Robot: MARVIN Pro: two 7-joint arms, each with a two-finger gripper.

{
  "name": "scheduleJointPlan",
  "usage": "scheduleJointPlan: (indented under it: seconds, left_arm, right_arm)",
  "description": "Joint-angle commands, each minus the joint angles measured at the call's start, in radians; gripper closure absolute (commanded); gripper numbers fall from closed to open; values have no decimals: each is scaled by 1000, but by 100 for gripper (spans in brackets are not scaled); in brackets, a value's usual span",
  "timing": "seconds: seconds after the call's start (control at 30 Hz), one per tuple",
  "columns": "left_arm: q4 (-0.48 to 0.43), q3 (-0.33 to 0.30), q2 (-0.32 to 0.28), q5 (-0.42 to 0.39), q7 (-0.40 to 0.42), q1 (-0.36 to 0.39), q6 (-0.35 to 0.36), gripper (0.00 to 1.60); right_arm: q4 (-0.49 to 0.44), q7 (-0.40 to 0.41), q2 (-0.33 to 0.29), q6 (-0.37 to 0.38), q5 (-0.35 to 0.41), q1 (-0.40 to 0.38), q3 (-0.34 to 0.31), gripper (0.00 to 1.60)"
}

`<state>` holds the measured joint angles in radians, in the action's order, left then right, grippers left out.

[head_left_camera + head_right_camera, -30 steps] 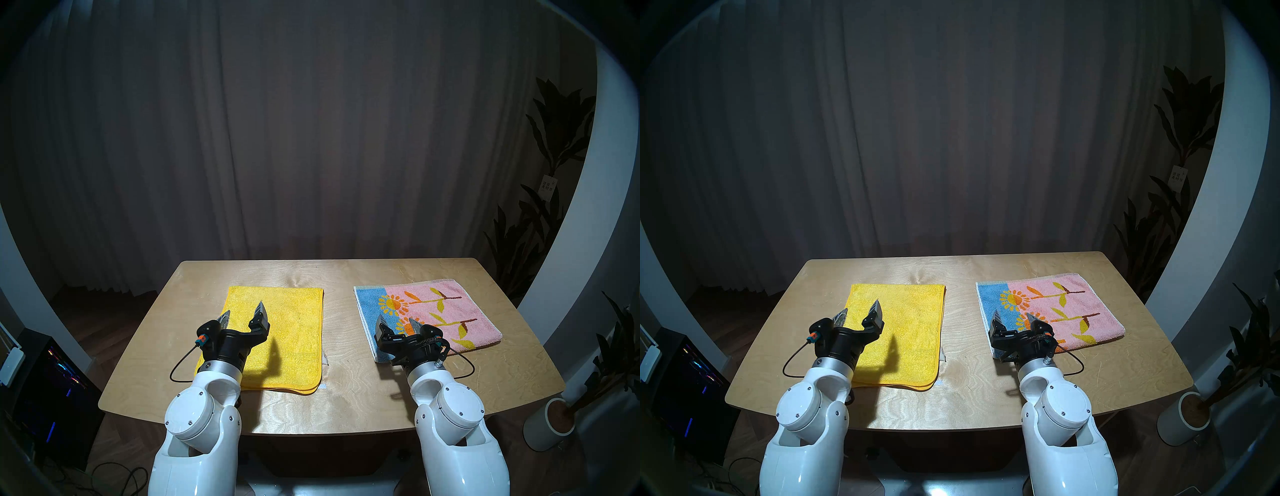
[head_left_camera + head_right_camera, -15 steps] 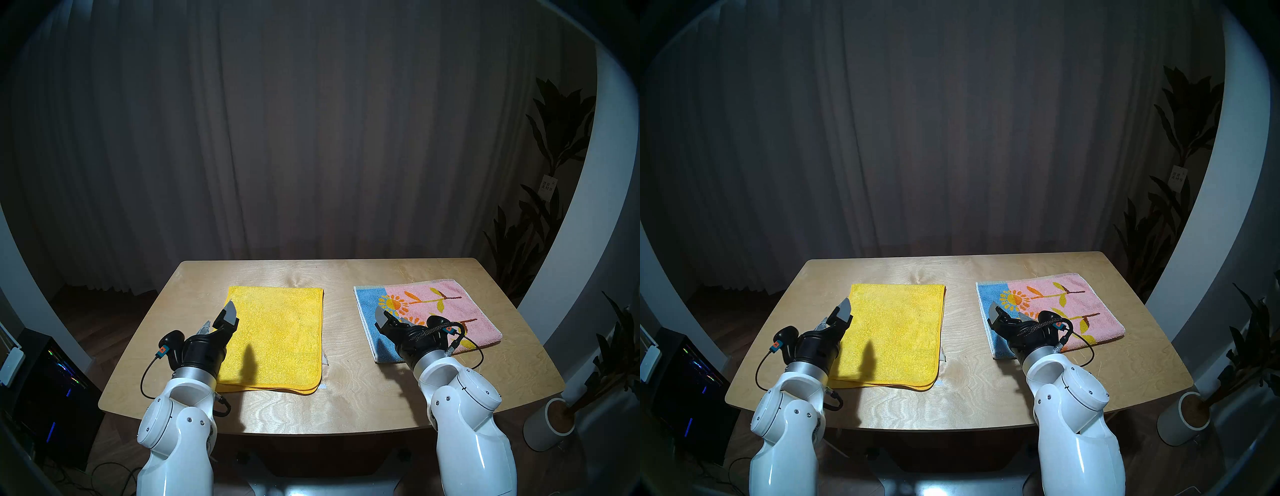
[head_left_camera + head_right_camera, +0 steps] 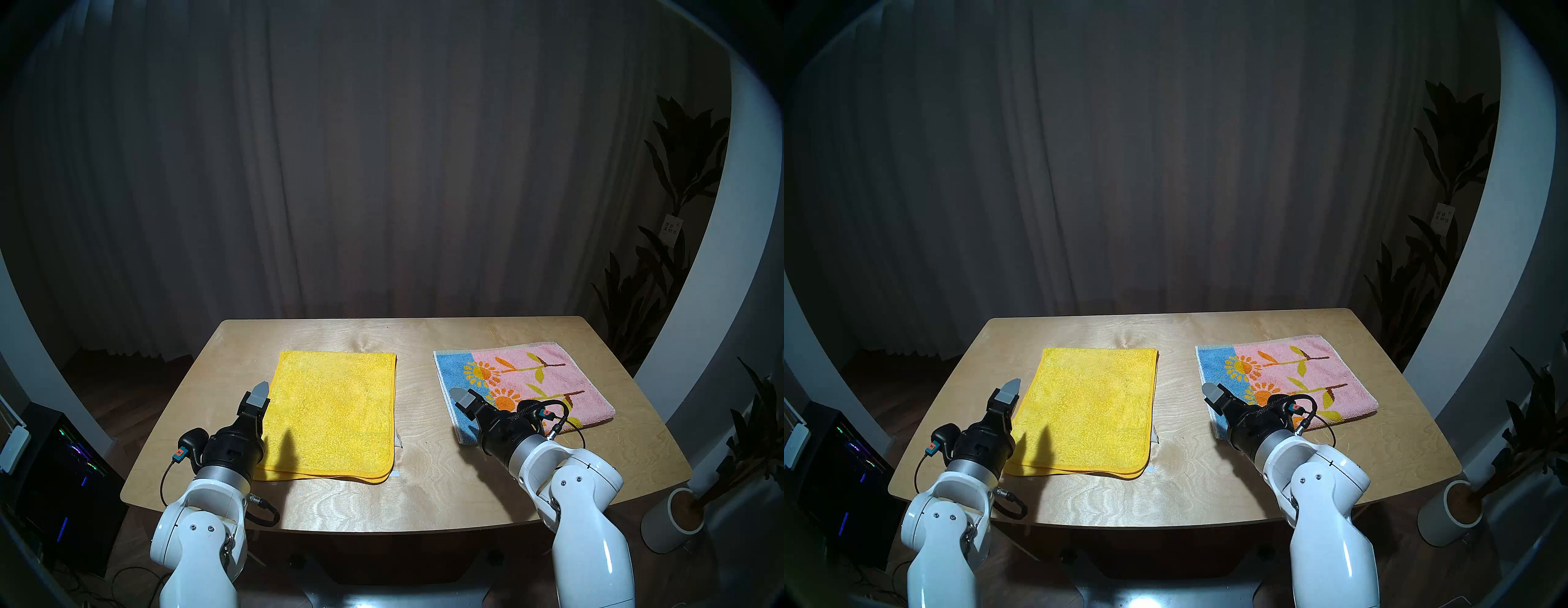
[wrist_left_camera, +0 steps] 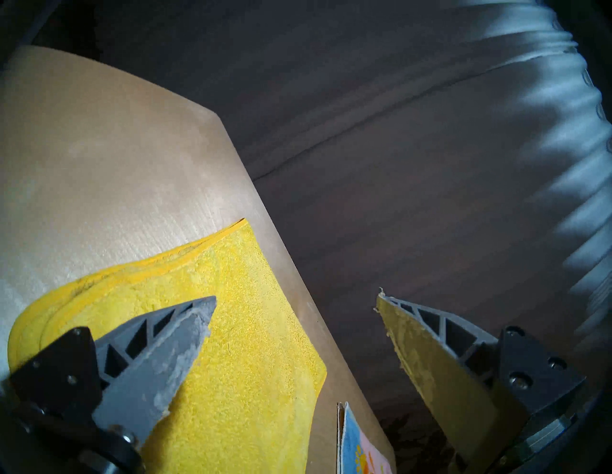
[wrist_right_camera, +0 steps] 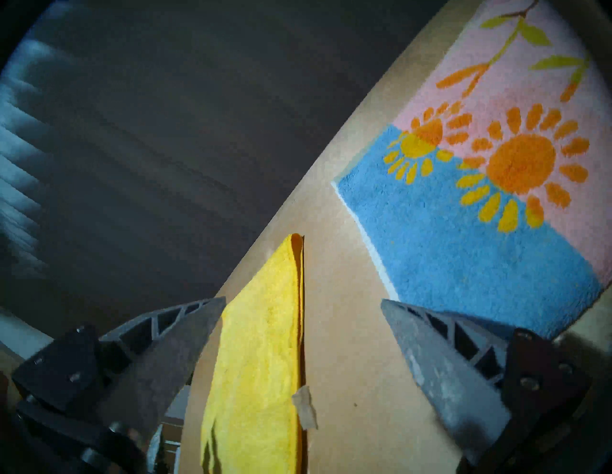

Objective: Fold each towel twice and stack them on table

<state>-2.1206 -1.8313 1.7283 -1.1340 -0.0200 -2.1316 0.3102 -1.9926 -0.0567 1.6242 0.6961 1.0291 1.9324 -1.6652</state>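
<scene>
- Two towels lie flat on the worktop point(image 3: 407, 496), well apart with bare wood between them: one yellow towel point(image 3: 335, 414) on the left half, one pink towel point(image 3: 539, 382) with a blue band and sunflowers on the right half.
- The yellow towel shows doubled layers along its near edge and right side; the pink towel lies slightly askew.
- Two arms, one pincer each. The left pincer point(image 3: 257, 397) hangs over the yellow towel's left edge, about midway along it. The left wrist view shows its two fingers point(image 4: 172, 347) spread wide apart with nothing between them, one over the yellow terry, the other out past the worktop's edge.
- The right pincer point(image 3: 464, 398) hangs over the blue band at the pink towel's near left part. The right wrist view shows its fingers point(image 5: 430, 351) spread apart and empty, with bare wood and the yellow towel's edge in the gap.
- A small strip of pale tape point(image 5: 305, 407) sits against the yellow towel's right edge.
- Neither pincer touches cloth.
- In the head views each pincer shows only one fingertip; the right wrist hides part of the pink towel's near edge, and the left wrist covers the yellow towel's near left corner.
</scene>
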Motion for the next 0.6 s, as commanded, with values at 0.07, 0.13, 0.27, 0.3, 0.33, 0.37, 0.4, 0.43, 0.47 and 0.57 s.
scheduleJointPlan:
  seconds: [0.07, 0.13, 0.27, 0.3, 0.33, 0.37, 0.4, 0.43, 0.47, 0.57]
  left_arm:
    - [-47, -46, 6, -122, -61, 24, 83, 0]
    - [-53, -65, -2, -150, -81, 29, 108, 0]
    - [-57, -106, -17, -194, -124, 36, 150, 0]
    - [-55, -117, -19, -211, -133, 39, 162, 0]
    - [-54, -130, -21, -230, -142, 41, 174, 0]
    - [-53, -139, -27, -241, -151, 43, 185, 0]
    - [-52, -150, -31, -259, -163, 44, 201, 0]
    - [-51, -160, -35, -275, -172, 46, 215, 0]
    - [-48, -169, -42, -293, -176, 46, 233, 0]
    - [-39, -195, -61, -341, -190, 44, 281, 0]
  right_arm:
    - [-19, -105, -2, 41, 188, -1, 51, 0]
    - [-27, -150, -6, 46, 234, -4, 66, 0]
    - [-23, -242, -14, 45, 307, -11, 95, 0]
    - [-21, -260, -16, 38, 318, -13, 101, 0]
    - [-18, -267, -18, 31, 324, -13, 107, 0]
    - [-19, -300, -20, 26, 349, -14, 113, 0]
    - [-16, -322, -21, 24, 378, -12, 117, 0]
    - [-17, -348, -23, 18, 407, -10, 121, 0]
    - [-16, -354, -25, 13, 421, 0, 126, 0]
    - [-22, -375, -29, -9, 493, 29, 137, 0]
